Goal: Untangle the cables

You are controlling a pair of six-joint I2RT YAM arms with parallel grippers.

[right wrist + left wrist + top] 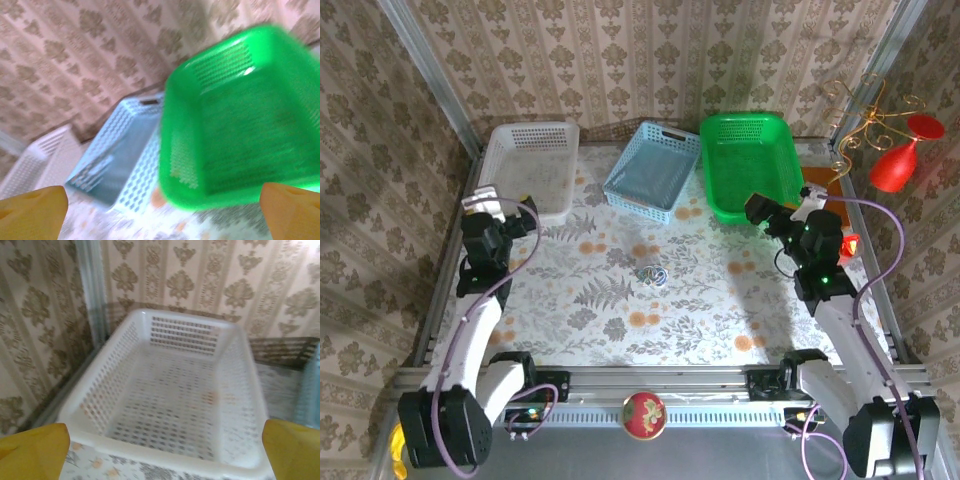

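1. At the left edge of the worktop (700, 320), we see the left gripper (485, 205) with its yellow fingertips (32, 450) spread wide. It faces the far-left corner, away from the task's thing.
2. In that far-left corner sits the white basket (530, 128). It is rigid perforated plastic, rectangular with rounded corners, and the left wrist view looks straight into it.
3. Near the middle of the worktop lie the cables (651, 275), a small tight knot of very thin bluish and whitish cord on the fern-patterned cloth. The knot touches nothing else. It is too small for us to make out any long axis or loose ends.
4. At the middle of the far edge, beyond the knot, the blue basket (650, 170) sits skewed. It has the same lattice walls and a handle slot.
5. Toward the far-right corner is the green basket (745, 120), glossy and deeper.
6. By the right edge, the right gripper (762, 212) has its jaws wide apart and aims at the green basket.
7. The knot lies behind both sets of jaws, toward the near edge and inward. We judge the right arm somewhat nearer, and either arm must swing round and come down on the knot.
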